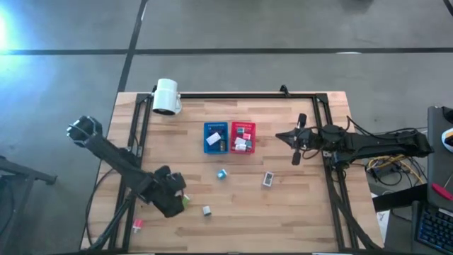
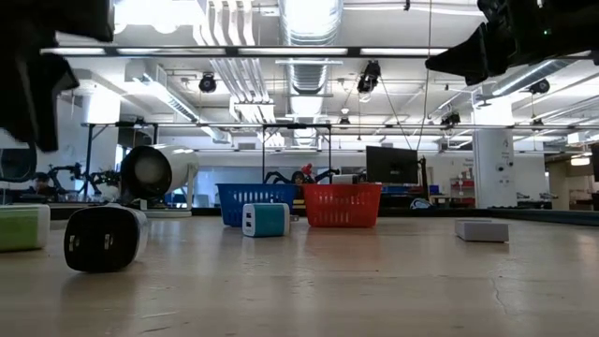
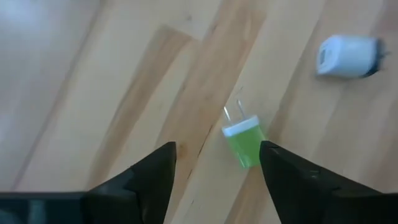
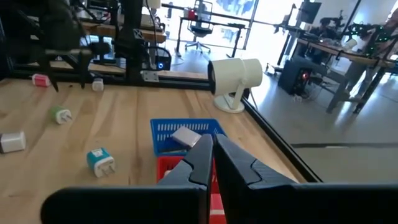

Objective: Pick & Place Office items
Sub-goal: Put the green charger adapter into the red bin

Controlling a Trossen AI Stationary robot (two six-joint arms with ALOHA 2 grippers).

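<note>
The left gripper (image 3: 214, 168) hangs over the near left part of the table (image 1: 297, 212). Its fingers (image 3: 146, 177) stand well apart and grip nothing. A green plug (image 3: 244, 142) lies on the wood between the two fingertips, closer to one finger, prongs pointing away from the gripper. Contact between plug and finger cannot be confirmed. A white-and-black charger (image 3: 348, 55) lies beyond the plug, well apart from the fingers.

The right gripper (image 4: 213, 155) is held above the table just right of the red bin (image 1: 242, 137). Its fingers (image 4: 200, 158) are pressed together with nothing between them. In the right wrist view the gripper points over the red bin toward the blue bin (image 4: 183, 135), which holds a white piece (image 4: 186, 135).

Item positions:
- Blue bin (image 1: 215, 137) and red bin: side by side at table centre, each with small pieces inside.
- Teal plug (image 1: 221, 173): just in front of the bins.
- Grey block (image 1: 268, 179): right of the teal plug.
- Pink piece (image 1: 137, 224): near the front left edge.
- Lamp (image 1: 166, 96): at the far left edge.
</note>
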